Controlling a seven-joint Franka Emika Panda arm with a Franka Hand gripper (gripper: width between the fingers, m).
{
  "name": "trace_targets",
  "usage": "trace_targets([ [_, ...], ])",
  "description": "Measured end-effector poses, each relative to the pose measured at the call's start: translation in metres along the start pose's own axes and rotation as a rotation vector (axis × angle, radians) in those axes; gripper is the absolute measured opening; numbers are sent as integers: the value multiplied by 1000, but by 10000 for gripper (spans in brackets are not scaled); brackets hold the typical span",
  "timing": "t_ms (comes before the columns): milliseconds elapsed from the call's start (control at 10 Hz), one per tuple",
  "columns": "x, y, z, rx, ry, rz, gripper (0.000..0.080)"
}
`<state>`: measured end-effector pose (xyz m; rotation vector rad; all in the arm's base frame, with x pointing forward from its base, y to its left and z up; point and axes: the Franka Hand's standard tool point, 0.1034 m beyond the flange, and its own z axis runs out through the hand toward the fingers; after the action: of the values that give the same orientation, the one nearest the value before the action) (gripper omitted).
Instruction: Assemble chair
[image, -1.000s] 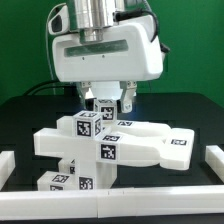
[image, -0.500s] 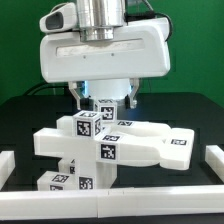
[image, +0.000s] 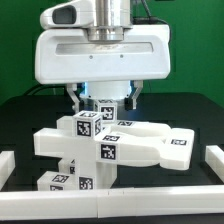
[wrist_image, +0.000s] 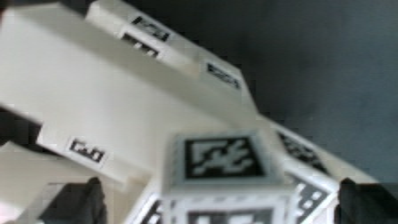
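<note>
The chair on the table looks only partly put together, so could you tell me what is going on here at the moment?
A single robot arm is putting together a small white chair from tagged blocks. Its gripper hangs just above the stack with its jaws open, gripping nothing. Below it, a post stands up from the flat slab; the wrist view shows that post's tagged top close under the camera. White border rails lie at the table edges.

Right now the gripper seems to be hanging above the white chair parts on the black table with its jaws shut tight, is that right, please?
Not quite: the gripper is open, its jaws standing wide apart and holding nothing, as the exterior view shows. The rest is right: it hangs above the white chair parts on the black table.
</note>
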<state>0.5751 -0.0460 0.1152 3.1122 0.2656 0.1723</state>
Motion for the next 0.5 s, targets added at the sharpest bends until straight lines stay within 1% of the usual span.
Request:
trace_targets([
  [100, 0, 0, 0, 0, -1, 16, 622],
  [300, 0, 0, 0, 0, -1, 63, 282],
  [500, 0, 0, 1, 1, 0, 236, 284],
])
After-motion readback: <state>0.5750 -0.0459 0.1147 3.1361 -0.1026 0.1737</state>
